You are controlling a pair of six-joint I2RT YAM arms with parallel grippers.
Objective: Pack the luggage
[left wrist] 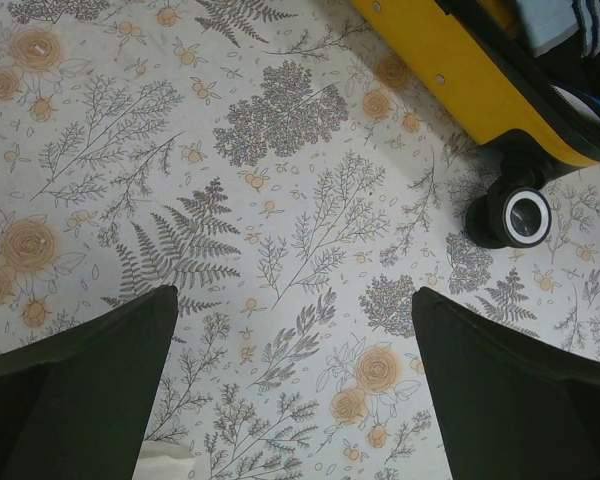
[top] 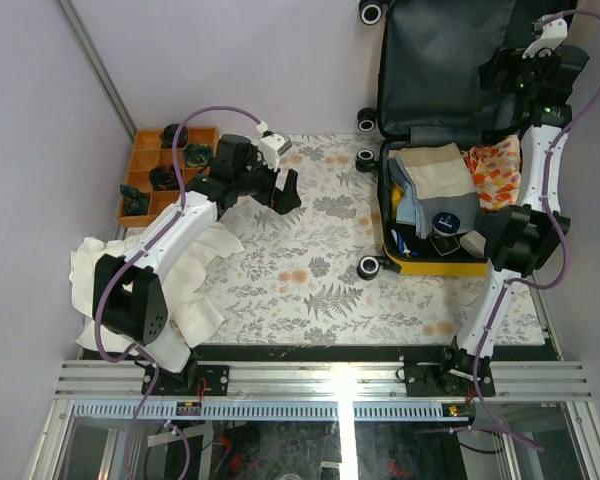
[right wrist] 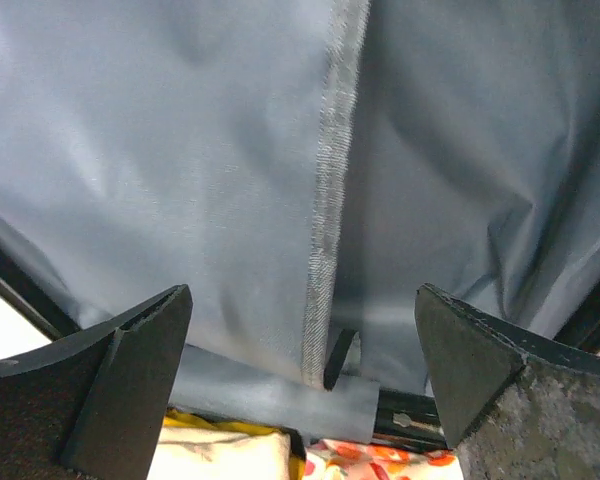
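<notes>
**Right pincer slack at the lid, case filled below**

Our right gripper (right wrist: 302, 300) is released, jaws spread wide with nothing between them. It hovers close to the dark lining (right wrist: 180, 150) of the raised lid, where a stitched seam (right wrist: 325, 180) runs down to a small strap (right wrist: 342, 362). Our left gripper (left wrist: 295, 300) is just as slack and empty, hanging over the floral tablecloth (left wrist: 280, 150) near a black wheel (left wrist: 527, 215). The luggage (top: 450, 267) lies open at the far right of the table. Its lower half holds a folded beige cloth (top: 435, 165) and an orange-patterned cloth (top: 495, 170).

We judge the step in hand to be bringing the lid down. To do it well we should take the lid by its rigid rim, not the loose lining, and swing it along the hinge's arc. We should also check that no fabric overhangs the yellow edge, or the shell will not seat
</notes>
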